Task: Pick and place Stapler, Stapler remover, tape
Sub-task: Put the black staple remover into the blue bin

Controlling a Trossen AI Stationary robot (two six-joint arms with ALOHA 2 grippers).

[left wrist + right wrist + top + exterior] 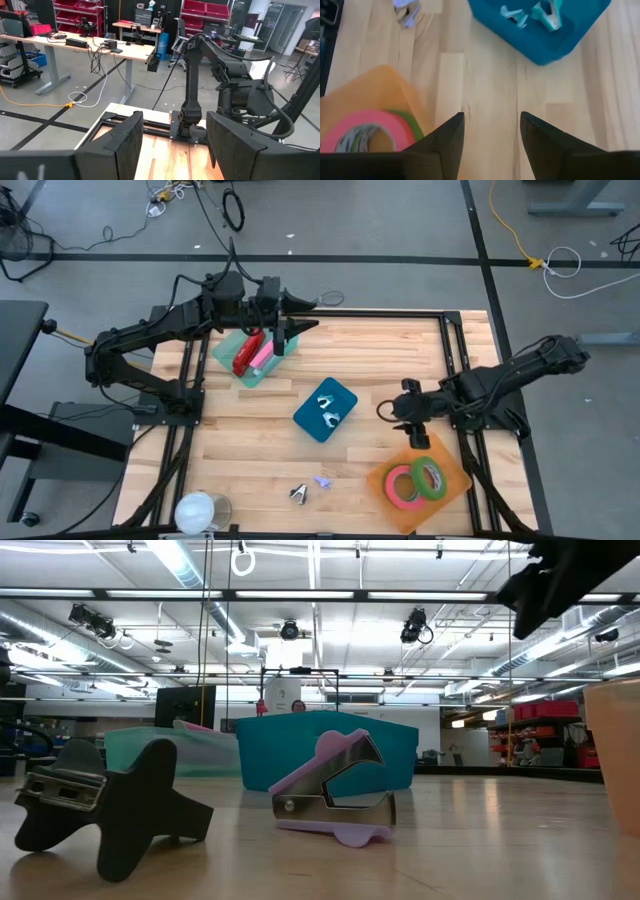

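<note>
A red stapler (243, 356) and a pink stapler (262, 356) lie in a pale teal tray (228, 345) at the far left. My left gripper (298, 328) is open and empty above that tray's right side, its fingers (120, 145) level and pointing toward the table's right. Teal staple removers (330, 408) lie in a blue tray (308, 420). A pink tape roll (402, 485) and a green one (432, 477) lie in an orange tray (450, 492). My right gripper (405, 420) is open and empty between the blue and orange trays, above bare wood (491, 125).
A black staple remover (299, 494) and a purple one (322, 480) lie loose on the wood near the front edge; both show close in the low view (110, 805) (335, 795). A white round object (203, 512) stands at the near left corner.
</note>
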